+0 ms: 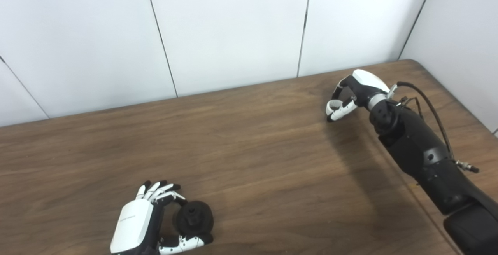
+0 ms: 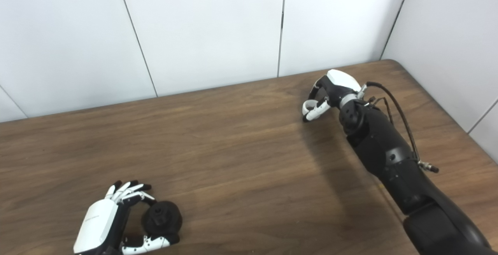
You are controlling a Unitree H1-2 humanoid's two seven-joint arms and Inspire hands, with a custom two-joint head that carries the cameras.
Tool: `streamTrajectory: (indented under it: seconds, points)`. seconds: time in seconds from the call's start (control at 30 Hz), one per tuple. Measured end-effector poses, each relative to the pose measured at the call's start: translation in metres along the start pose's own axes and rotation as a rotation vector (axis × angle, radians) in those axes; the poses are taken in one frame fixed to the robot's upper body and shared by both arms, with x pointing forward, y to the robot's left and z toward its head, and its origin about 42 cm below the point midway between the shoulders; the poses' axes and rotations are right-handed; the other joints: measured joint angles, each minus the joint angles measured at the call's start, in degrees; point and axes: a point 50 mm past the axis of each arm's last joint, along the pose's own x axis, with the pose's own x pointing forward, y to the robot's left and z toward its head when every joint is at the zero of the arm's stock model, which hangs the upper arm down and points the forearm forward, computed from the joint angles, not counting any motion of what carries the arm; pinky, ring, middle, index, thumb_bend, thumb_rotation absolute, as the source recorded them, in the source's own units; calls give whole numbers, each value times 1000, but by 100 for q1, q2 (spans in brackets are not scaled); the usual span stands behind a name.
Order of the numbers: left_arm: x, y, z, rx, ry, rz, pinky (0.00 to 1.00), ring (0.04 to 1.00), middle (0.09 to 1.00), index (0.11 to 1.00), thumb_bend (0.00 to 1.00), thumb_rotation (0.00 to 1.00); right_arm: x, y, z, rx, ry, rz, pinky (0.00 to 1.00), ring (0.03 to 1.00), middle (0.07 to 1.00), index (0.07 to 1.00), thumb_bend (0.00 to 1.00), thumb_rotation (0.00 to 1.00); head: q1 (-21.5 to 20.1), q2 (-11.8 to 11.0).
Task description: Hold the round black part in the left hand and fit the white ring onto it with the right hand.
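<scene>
Left hand (image 1: 146, 218): low over the wooden table (image 1: 249, 158), white glossy back-plate up, fingers part curled around the round black part (image 1: 193, 219); thumb under its near edge, forefinger arched over its far edge. It seems to grip the part, though contact is hard to confirm.
Round black part: matte, dark, disc-shaped with a raised hub in the middle; it sits just right of the left palm, between thumb and forefinger. Its flat face with the hub tilts up toward the cameras; being round, it has no clear long axis.
Right hand (image 2: 325, 95): far across the table from the left hand, raised above the surface, fingers curled inward toward the thumb, close to closed.
White ring (image 2: 310, 107): a small pale loop appears at the right hand's fingertips, beneath the palm; it blends with the white finger shells, so whether it is pinched cannot be told.
Table: brown wood grain, smooth, rounded far corner.
Wall (image 1: 233, 25): plain white panels with thin dark seams.
</scene>
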Motion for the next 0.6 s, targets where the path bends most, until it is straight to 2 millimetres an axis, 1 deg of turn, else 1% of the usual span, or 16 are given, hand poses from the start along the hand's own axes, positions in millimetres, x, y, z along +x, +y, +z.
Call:
streamTrajectory:
  seconds: [0.17,0.37,0.47,0.6]
  points:
    - [0,0,0,0,0,-1,1000,912,811,484,524,51,-2,0,-1,1,-3,-3,1000,994,843,489,517,132,-9,0]
    - [0,0,0,0,-1,-1,1000,914,811,484,524,51,-15,3,0,-7,-46,-12,1000,1000,844,488,518,131,35,0]
    - [0,0,0,0,-1,-1,1000,916,810,484,524,51,-25,4,11,-24,-105,-2,1000,1000,853,488,517,132,79,-9]
    - [1,0,2,4,-4,-1,1000,917,811,484,524,51,-37,-2,35,-43,-214,-1,1000,1000,849,487,517,132,132,-18]
